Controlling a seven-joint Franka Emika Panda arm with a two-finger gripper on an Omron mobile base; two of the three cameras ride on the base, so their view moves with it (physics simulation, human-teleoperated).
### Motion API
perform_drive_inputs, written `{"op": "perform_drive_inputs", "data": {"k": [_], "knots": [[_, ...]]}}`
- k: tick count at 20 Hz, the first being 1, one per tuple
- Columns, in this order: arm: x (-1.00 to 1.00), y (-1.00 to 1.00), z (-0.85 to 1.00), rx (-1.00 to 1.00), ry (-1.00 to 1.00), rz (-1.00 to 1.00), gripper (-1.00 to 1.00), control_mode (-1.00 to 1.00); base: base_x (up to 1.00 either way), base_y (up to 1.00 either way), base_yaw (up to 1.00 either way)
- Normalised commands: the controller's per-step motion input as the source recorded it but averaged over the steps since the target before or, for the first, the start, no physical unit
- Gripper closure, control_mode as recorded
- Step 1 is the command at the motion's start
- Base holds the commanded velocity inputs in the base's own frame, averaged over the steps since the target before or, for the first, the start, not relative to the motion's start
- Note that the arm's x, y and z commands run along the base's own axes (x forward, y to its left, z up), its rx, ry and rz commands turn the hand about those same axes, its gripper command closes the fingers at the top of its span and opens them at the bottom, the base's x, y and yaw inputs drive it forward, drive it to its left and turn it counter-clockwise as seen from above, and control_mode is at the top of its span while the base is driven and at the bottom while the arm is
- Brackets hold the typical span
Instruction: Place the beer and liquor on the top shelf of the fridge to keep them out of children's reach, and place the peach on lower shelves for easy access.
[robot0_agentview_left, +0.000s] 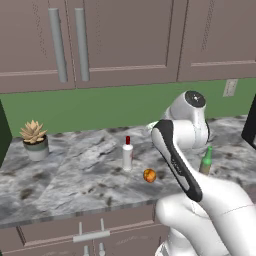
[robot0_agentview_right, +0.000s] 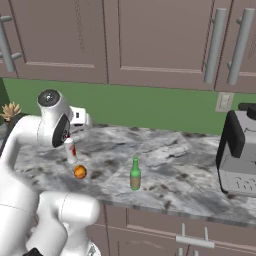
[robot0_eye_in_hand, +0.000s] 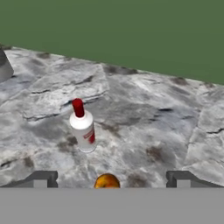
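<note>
Claw (robot0_eye_in_hand: 111, 179) is spread wide open, gripping nothing. Liquor (robot0_eye_in_hand: 83, 127) — smooth white bottle, red cap, unreadable red mark — stands ahead, slightly left. Round orange peach (robot0_eye_in_hand: 106, 181) sits between the tips on the veined marble counter (robot0_eye_in_hand: 148, 118).

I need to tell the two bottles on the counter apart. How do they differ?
The beer is slim green glass with a long neck; the liquor is white with a red cap. The liquor stands close to the peach; the beer stands farther away. Both are upright on the counter.
</note>
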Motion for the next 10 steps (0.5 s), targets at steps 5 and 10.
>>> {"op": "perform_drive_inputs", "data": {"k": [5, 10], "knots": [[0.0, 0.54, -0.32, 0.0, 0.05, 0.0, -1.0, -1.0, 0.0, 0.0, 0.0], [0.02, 0.51, -0.26, 0.0, 0.03, 0.01, -1.0, -1.0, 0.0, 0.0, 0.0]]}}
